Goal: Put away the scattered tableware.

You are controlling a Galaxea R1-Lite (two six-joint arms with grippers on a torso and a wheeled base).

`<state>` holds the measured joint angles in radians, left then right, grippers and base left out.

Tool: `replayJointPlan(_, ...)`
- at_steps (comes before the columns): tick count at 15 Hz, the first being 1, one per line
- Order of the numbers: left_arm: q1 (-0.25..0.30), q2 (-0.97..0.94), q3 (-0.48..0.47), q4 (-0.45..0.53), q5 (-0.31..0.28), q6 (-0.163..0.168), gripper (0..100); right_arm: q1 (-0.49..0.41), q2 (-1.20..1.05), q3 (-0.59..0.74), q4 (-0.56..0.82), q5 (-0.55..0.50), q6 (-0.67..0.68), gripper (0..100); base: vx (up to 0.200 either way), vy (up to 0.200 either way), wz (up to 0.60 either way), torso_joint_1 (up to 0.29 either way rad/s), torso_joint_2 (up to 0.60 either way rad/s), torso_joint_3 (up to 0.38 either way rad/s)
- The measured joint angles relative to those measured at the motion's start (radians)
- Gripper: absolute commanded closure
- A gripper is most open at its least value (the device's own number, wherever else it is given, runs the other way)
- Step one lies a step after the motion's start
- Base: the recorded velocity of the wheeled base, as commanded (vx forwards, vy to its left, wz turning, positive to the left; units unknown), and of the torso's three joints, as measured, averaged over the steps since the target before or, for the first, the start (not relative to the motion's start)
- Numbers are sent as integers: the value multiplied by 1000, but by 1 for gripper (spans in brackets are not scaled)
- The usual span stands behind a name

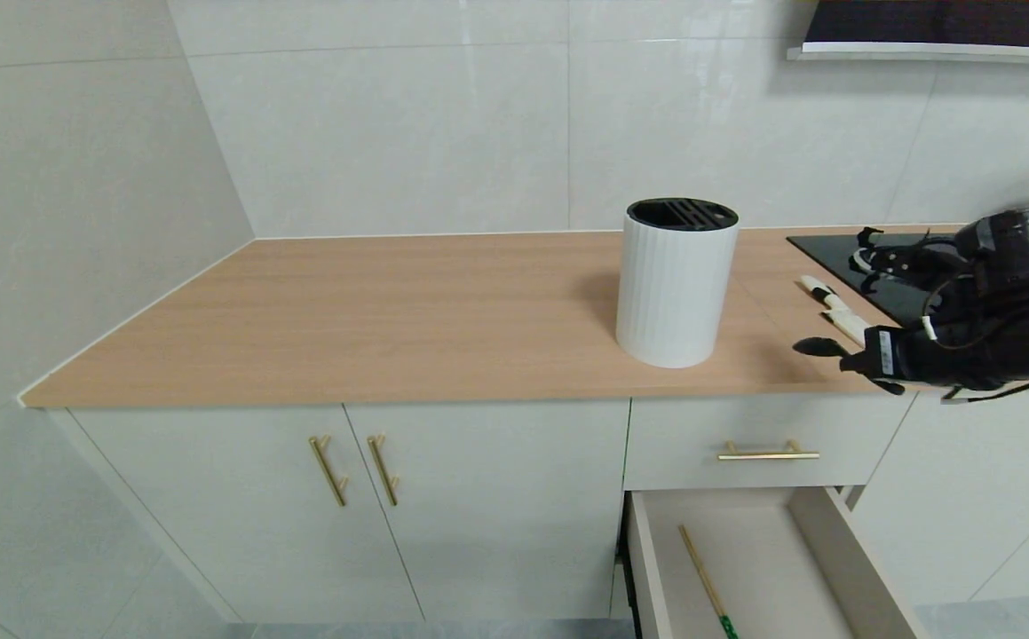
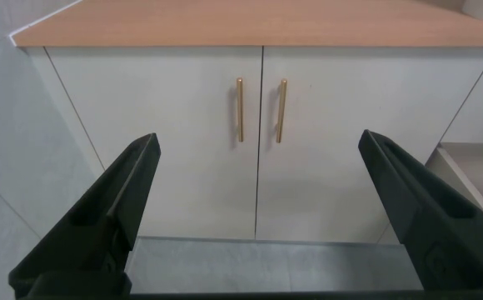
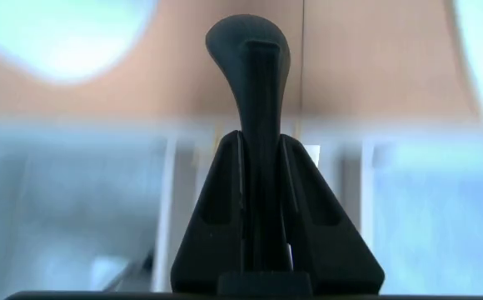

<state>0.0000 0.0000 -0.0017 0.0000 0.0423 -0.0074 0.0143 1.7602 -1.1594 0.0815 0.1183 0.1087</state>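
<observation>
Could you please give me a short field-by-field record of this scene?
right gripper: shut on a black utensil, above the counter near its front edge
left gripper: open, facing the cabinet doors
holder: white, upright on the counter
drawer: open, chopstick inside
white utensil: lying on the counter beside the hob
</observation>
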Motion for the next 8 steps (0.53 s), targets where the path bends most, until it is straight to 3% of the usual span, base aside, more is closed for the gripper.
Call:
replayJointPlan(5, 0, 0, 0, 0, 0, 0, 0, 19, -206, 276, 44, -8, 32, 100, 0, 0, 0, 0, 0, 0)
replayJointPlan(8, 0, 0, 0, 0, 0, 0, 0, 35, -238, 338, 67, -9, 33, 100, 0, 0, 0, 0, 0, 0)
